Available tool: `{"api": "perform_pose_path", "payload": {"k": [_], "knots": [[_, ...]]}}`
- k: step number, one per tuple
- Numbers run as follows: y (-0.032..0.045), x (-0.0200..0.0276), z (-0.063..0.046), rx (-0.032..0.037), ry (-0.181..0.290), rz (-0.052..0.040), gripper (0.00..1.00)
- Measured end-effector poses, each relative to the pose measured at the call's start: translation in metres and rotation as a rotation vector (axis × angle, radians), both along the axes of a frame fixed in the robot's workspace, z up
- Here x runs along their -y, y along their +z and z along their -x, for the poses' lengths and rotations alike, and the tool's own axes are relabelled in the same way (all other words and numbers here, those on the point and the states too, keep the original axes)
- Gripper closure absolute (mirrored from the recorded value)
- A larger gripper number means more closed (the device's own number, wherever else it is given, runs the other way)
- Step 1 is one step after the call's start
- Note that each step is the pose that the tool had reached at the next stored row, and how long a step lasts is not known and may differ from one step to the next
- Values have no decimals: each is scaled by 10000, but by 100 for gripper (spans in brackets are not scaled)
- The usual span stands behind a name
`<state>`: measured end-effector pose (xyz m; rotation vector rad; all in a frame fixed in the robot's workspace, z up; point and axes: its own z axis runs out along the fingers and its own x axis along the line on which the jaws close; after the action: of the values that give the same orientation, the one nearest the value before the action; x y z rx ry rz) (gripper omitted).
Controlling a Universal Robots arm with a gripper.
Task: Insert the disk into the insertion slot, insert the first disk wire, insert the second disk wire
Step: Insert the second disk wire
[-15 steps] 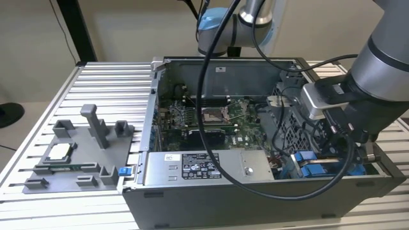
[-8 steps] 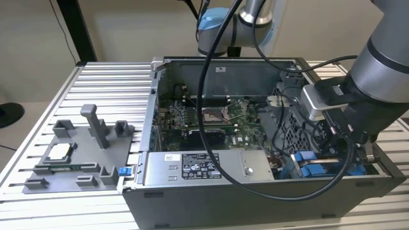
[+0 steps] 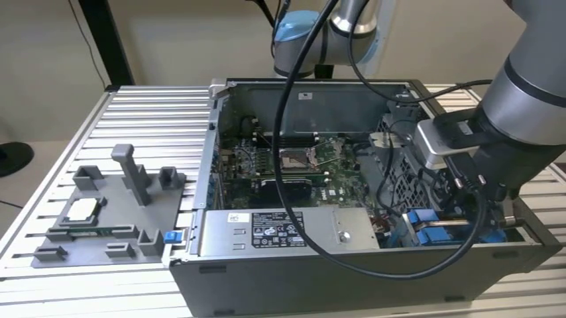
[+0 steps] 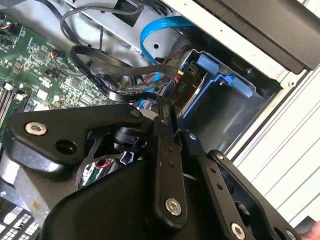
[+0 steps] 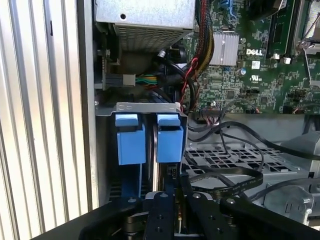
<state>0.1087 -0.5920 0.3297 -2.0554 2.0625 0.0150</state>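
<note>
The pincer (image 4: 167,107) is down inside the open computer case (image 3: 292,281), at the corner on the exterior view's right. Its black fingers (image 4: 165,150) look pressed close together in both wrist views; whether anything is pinched between the tips I cannot tell.

Right at the tips sits the insertion slot (image 5: 145,107), a grey metal bay carrying two bright blue tabs (image 5: 131,140) side by side. In the second wrist view the blue frame (image 4: 220,75) of that bay shows with a dark drive body (image 4: 192,92) sitting in it, so the disk appears to be already in the slot. A light blue flat cable (image 4: 160,27) curves above it, and black cables (image 4: 100,65) loop just beside the fingers.

Further out, the green motherboard (image 3: 292,175) lies on the floor of the case with its square socket (image 3: 295,158) near the middle. A grey metal box with a white sticker (image 3: 278,232) sits along the near wall of the case.

The case rests on a ribbed aluminium surface (image 3: 150,112). On the exterior view's left, right beside the case, a grey fixture tray (image 3: 111,218) holds upright grey posts (image 3: 132,172) and a small pale block (image 3: 81,209). Behind the surface a plain beige wall (image 3: 177,40) stands, with a black post (image 3: 106,40) and the arm's blue-capped base joint (image 3: 296,33).
</note>
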Motion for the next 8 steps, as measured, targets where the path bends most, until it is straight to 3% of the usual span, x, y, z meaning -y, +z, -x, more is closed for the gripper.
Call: {"api": "perform_pose_path", "payload": {"k": [2,8], "knots": [[25,0,0,1,0,-11,0],[270,1,0,-6,-1,6,0]]}}
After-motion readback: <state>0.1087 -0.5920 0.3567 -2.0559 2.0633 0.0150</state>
